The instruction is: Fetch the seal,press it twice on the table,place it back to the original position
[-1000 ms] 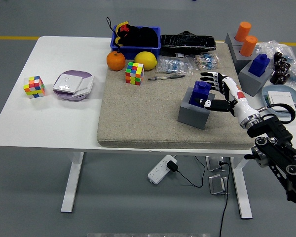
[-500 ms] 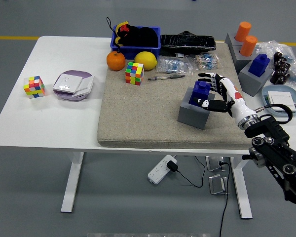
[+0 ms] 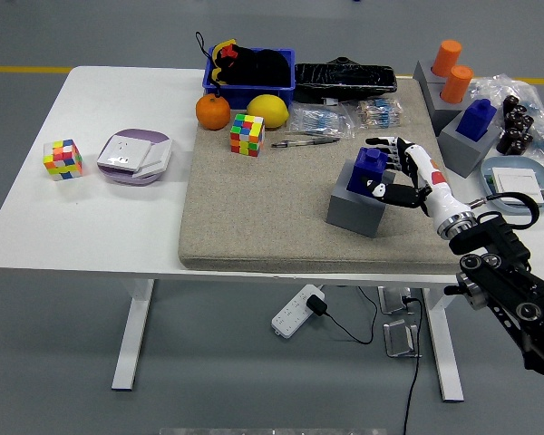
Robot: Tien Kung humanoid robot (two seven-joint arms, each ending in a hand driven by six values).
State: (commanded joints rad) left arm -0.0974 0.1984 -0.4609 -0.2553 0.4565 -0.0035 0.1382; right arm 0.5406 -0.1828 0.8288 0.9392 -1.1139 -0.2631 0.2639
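Right robot hand (image 3: 387, 174) now at the blue seal (image 3: 369, 169), fingers around it, grip uncertain.

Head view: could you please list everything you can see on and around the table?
table: one, white
mat: one, beige, table's middle
blue seal: one, in grey holder, mat's right
second seal: one, blue, in grey holder, far right
orange cylinders: two, far right
Rubik's cubes: two, one on mat, one at table's left
orange: one, beside lemon
blue bin: one, mat's far edge
power strip: one, white, floor
right hand: one, at the blue seal, fingers around it, grip uncertain
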